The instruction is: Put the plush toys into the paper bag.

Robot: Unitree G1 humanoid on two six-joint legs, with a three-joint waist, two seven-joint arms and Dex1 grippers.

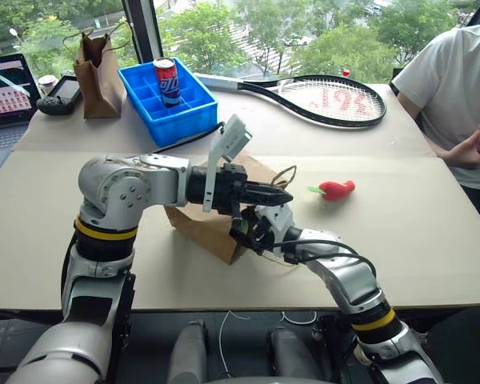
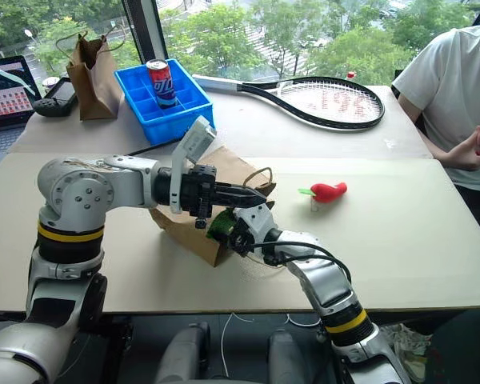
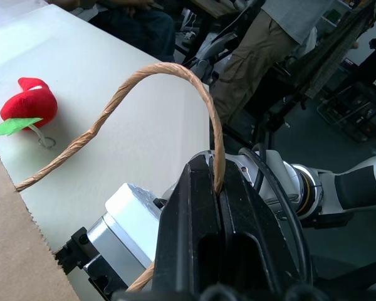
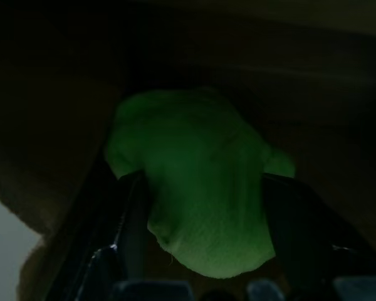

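Pale surface (image 1: 432, 248) and what lies on it

Paper bag (image 1: 204, 224) lies near the middle; red plush toy (image 1: 336, 190) well right of it; beyond it, blue tray (image 1: 166, 112), tennis racket (image 1: 320, 98), taller brown bag (image 1: 98, 76), laptop (image 1: 6, 96).

Table (image 1: 432, 240): pale beige, two joined tops.
Windows (image 1: 304, 32): along the far side, green trees outside.
Light: daylight.
Floor (image 3: 338, 132): dark grey.
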